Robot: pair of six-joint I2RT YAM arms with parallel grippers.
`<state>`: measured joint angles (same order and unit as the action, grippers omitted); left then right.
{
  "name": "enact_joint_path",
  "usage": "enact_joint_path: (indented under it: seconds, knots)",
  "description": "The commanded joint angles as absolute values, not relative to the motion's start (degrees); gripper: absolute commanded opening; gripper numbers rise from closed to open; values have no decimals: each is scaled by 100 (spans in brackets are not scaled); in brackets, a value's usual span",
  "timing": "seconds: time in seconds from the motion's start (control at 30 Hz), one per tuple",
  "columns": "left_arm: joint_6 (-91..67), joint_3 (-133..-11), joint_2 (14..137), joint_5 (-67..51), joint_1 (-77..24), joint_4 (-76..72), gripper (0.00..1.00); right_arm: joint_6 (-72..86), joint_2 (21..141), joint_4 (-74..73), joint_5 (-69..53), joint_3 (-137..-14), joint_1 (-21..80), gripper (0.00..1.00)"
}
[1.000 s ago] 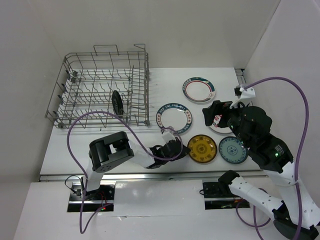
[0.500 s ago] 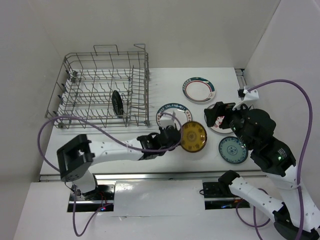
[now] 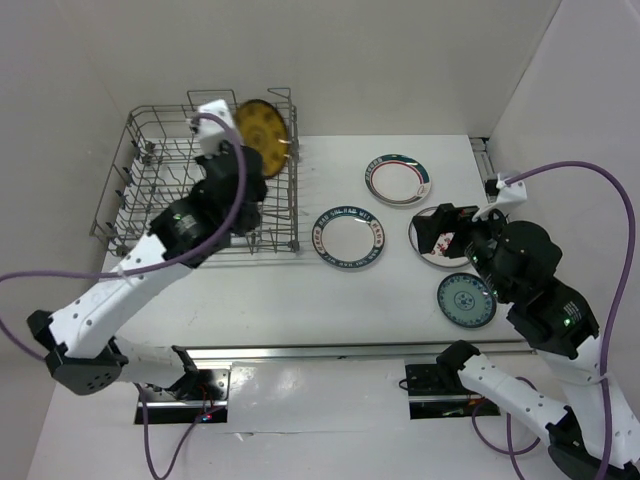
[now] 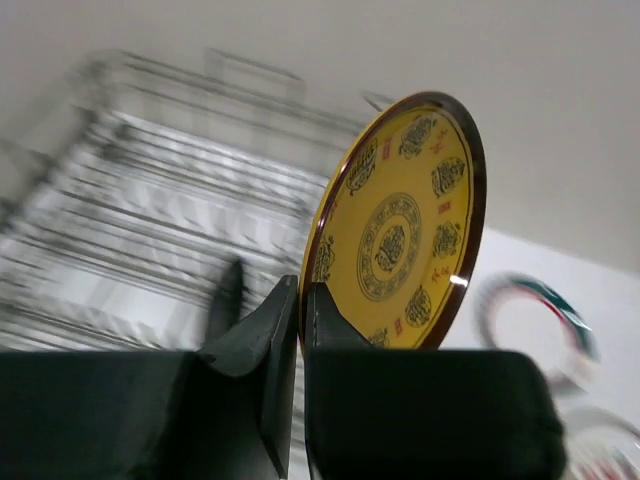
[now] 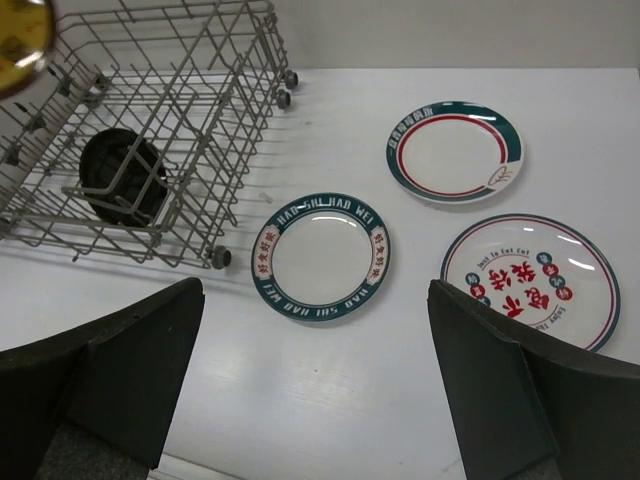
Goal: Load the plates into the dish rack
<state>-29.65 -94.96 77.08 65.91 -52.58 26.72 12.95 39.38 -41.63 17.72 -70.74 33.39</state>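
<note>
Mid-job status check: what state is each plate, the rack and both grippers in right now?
yellow plate, held on edge above dish rack
left gripper, jaws shut on yellow plate
black plate, upright in dish rack
blue-lettered plate, flat on table
green-rimmed plate, flat on table
red-patterned plate, flat on table
teal plate, flat on table
right gripper, jaws open, empty

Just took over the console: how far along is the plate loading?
Done: the black plate stands in the dish rack. In hand: the left gripper is shut on the yellow plate, over the rack. Left: green-rimmed, blue-lettered, red-patterned and teal plates lie on the table; the right gripper is open.
</note>
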Motion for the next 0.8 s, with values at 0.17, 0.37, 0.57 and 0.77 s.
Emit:
enact_joint_path:
  seconds: [0.17, 0.37, 0.57, 0.77]
  knots:
    - [-47, -8140, 6680, 6725, -3148, 942, 0, 1257, 4078, -4061, 1856, -7339, 3331, 100]
    - [317, -7287, 6565, 5470, -1891, 448, 0, 1257, 4263, -4122, 1609, -7550, 3331, 100]
    - [316, -6759, 6740, 5089, -1600, 229, 0, 1257, 4263, -4017, 1608, -7383, 3331, 100]
    - [-211, -6584, 6873, 4720, -1600, 572, 0, 1257, 4157, -4017, 1608, -7383, 3331, 100]
